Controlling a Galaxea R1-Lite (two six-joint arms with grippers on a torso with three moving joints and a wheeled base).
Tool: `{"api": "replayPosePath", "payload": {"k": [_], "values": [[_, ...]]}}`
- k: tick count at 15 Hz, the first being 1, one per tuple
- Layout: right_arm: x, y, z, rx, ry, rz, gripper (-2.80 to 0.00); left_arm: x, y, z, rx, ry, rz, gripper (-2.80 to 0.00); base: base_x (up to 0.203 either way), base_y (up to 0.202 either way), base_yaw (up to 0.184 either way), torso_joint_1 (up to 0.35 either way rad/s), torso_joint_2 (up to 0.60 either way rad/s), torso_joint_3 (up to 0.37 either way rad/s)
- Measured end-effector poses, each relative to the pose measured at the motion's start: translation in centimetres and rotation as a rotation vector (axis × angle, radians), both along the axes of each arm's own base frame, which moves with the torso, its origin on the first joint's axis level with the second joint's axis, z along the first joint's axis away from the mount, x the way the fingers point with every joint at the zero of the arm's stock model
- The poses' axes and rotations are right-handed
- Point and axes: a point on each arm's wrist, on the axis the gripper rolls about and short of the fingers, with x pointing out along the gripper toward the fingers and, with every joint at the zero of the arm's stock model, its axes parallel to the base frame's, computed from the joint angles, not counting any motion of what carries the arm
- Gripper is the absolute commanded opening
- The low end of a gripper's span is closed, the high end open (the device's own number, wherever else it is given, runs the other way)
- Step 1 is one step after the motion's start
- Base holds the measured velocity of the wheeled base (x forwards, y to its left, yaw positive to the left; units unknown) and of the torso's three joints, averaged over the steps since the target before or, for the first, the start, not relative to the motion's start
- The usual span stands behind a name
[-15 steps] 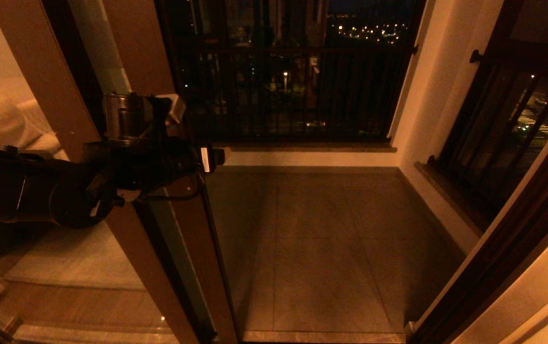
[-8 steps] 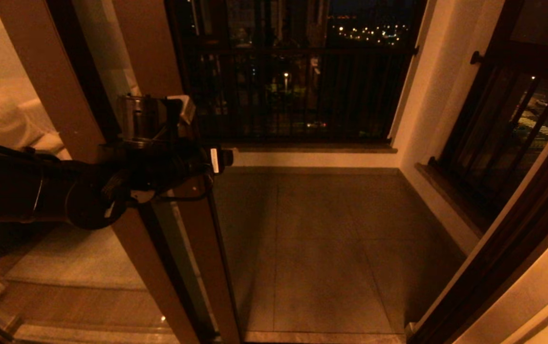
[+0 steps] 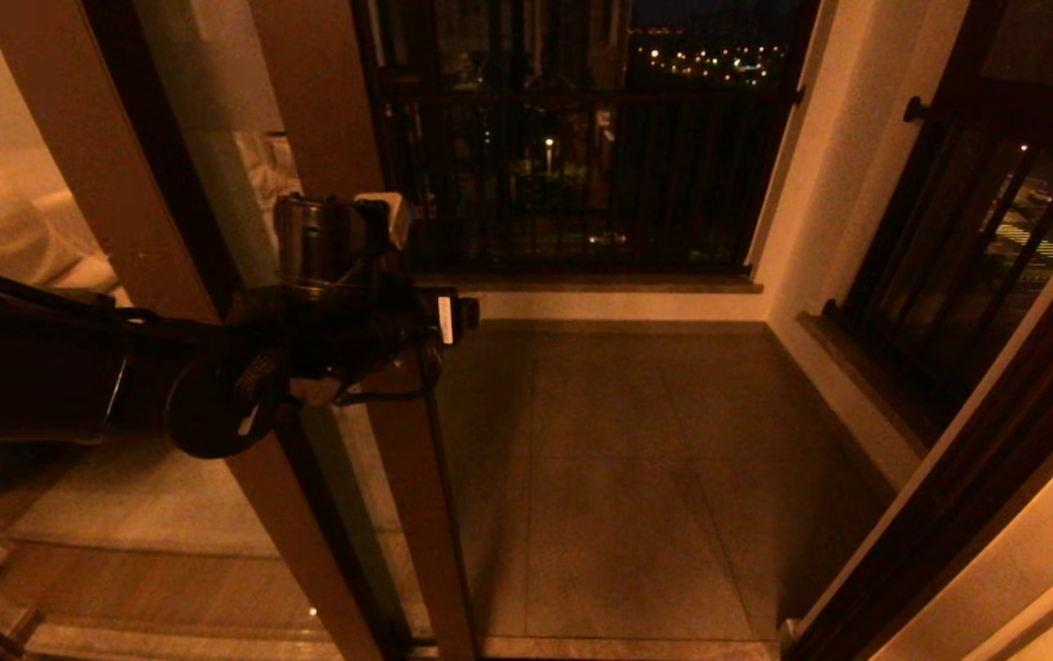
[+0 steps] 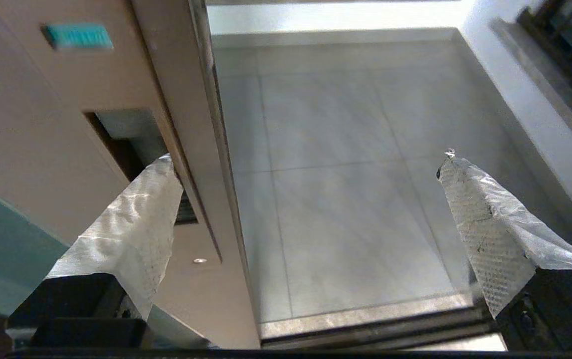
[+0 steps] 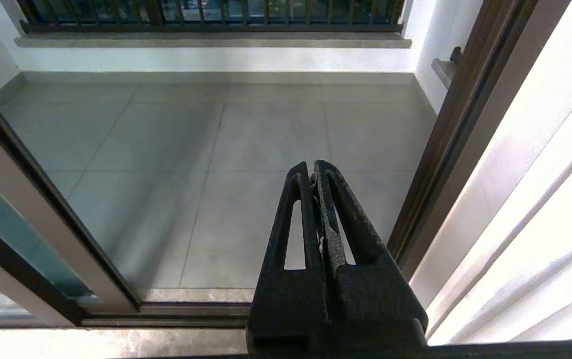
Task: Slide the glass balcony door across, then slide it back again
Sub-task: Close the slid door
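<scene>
1. Since a second ago, the left gripper [image 3: 453,317] and the glass balcony door [image 3: 402,477] have shifted together toward the robot's right, narrowing the opening onto the balcony.
2. Its fingers are spread wide: in the left wrist view one foil-wrapped finger [image 4: 136,219] sits at the door's recessed handle [image 4: 126,144] on the stile, while the other finger [image 4: 485,224] hangs free over the tiled floor [image 4: 345,199].
3. That door stands upright on the robot's left, its brown stile running down to the floor track [image 4: 365,324], partly across the doorway.
4. Beyond it lie the balcony floor and a dark railing [image 3: 581,165] with city lights behind.
5. Low on the right side, the right gripper [image 5: 314,172] is parked with its fingers pressed together, holding nothing, near the door frame [image 5: 445,149].
</scene>
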Motion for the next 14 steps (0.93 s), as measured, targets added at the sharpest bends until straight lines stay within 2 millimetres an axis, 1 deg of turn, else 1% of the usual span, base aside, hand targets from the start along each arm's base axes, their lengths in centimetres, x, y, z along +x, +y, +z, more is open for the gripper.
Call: {"api": "replayPosePath", "payload": {"k": [3,6,14], "values": [[0.0,0.0,0.0,0.000,0.000,0.000,-2.80,-0.1,-0.3,-0.5,0.021,0.012,0.043,0.00,0.000,0.000,0.000,0.000,0.00,0.000],[0.0,0.0,0.0,0.000,0.000,0.000,-2.80,0.0,-0.6,-0.5,0.020,0.009,0.043,0.00,0.000,0.000,0.000,0.000,0.00,0.000],[0.0,0.0,0.0,0.001,0.000,0.000,-2.80,0.2,-2.8,-0.2,0.013,-0.015,0.027,0.00,0.000,0.000,0.000,0.000,0.00,0.000]]}}
